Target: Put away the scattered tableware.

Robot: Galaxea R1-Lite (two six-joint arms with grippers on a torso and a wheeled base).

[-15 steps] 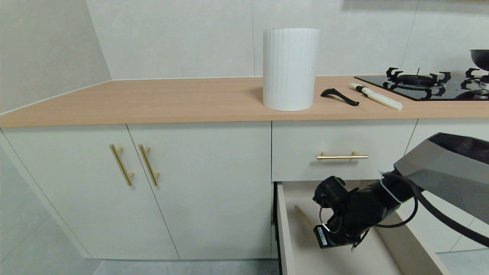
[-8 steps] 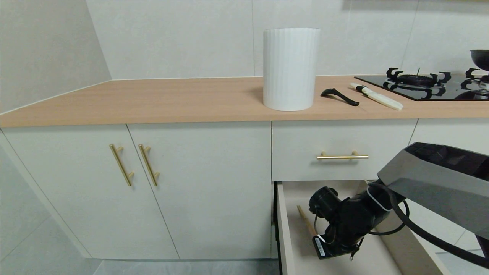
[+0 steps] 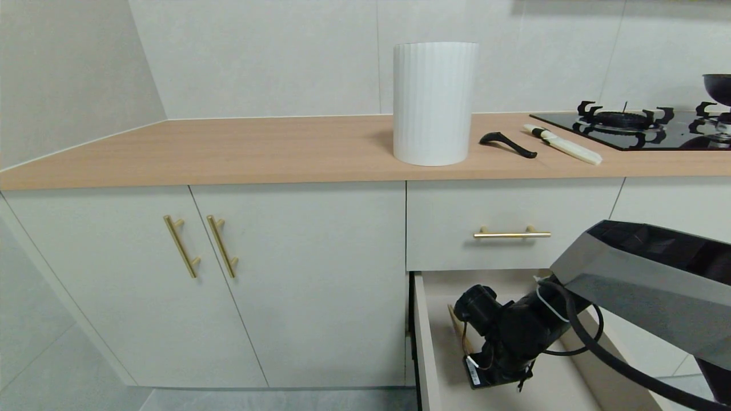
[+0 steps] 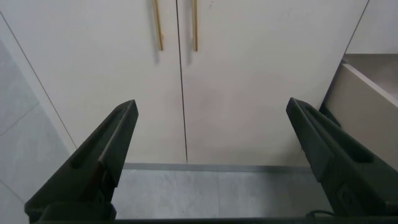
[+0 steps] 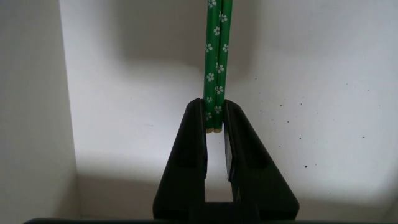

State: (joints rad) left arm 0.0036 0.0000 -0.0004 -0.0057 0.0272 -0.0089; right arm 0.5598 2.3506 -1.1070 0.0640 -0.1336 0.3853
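While right gripper clamps chopsticks, seemingly inside drawer | canister contents hidden

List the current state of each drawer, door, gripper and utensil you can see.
lower drawer: pulled open.
upper drawer: shut.
cabinet doors: both shut.
right gripper: shut on chopsticks.
chopsticks: gripped at one end, inside the lower drawer.
left gripper: open, empty.
knife: lying flat on the countertop.
black utensil: lying on the countertop beside the knife.
white container: upright on the countertop.

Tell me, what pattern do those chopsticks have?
Green chopsticks with small white flowers; right wrist view shows them best.
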